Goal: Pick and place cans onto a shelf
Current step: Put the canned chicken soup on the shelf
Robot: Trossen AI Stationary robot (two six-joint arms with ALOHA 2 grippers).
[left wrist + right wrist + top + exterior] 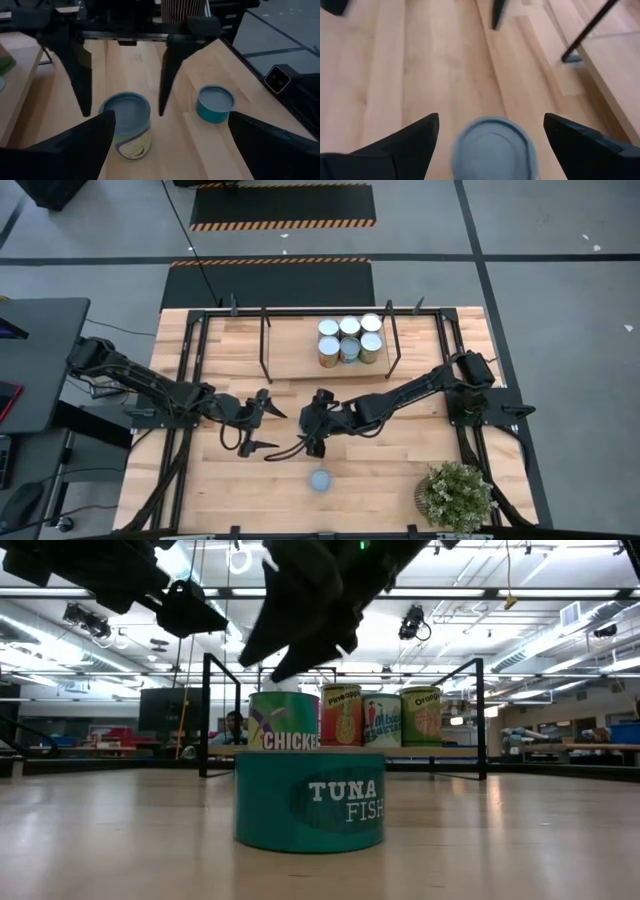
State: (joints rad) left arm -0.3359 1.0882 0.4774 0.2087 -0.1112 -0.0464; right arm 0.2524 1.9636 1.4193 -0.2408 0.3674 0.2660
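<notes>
High view: six cans stand on the shelf, a chicken can sits between the right gripper's wide jaws, a tuna can rests on the desk, left gripper wide.

Teal tuna can, yellow-label chicken can, black grippers.

eight cans: six on the one shelf, two on the bench. two arms, one plant.
</notes>
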